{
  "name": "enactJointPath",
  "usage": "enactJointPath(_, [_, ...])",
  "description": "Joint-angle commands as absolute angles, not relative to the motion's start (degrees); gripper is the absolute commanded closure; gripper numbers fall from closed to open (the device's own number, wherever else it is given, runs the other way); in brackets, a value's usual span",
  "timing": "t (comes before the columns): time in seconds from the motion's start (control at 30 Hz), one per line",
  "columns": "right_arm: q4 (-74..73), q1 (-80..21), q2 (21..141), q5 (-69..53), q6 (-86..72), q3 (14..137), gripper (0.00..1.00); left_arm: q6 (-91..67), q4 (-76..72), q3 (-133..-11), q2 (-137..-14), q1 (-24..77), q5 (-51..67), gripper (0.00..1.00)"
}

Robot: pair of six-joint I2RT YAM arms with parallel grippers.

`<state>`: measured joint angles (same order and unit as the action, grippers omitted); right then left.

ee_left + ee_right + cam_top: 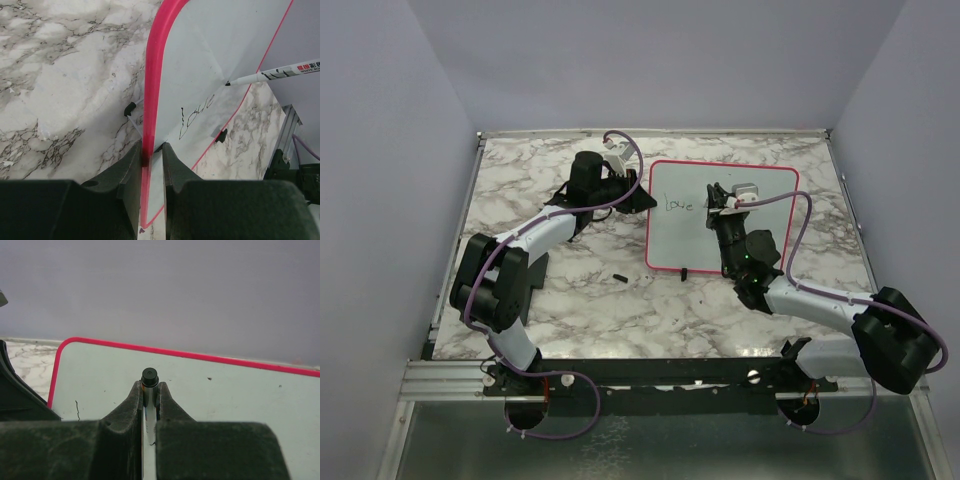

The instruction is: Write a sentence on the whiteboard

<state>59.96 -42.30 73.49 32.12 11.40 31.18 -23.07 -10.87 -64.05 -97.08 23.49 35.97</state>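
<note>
Thin, stiff, light and slick (apt to skate), the whiteboard (670, 235) sits on the counter (550, 290); left jaws pinch its red frame edge, right jaws clamp the marker (272, 74).

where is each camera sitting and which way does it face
top external: above and behind the bases, looking down on the table; both arms show, left tool and right tool at the whiteboard.
left wrist: faces along the board's pink edge, its own fingers clamped on it.
right wrist: faces across the board toward the wall, its fingers shut on the marker.
shared: top and left wrist both show the writing.
</note>
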Motion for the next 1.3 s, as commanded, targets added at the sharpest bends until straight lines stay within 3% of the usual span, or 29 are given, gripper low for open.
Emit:
enactJointPath(0.0, [57.58,-42.17,72.97,31.15,10.66,30.20,0.99,-22.52,-9.68,-64.76,-96.09,23.38,35.07,0.94])
enactJointPath(1.27, [60.28,-42.12,71.72,33.41,14.31,31.50,0.99,-22.68,-9.74,-64.51,-95.66,23.38,35.16,0.94])
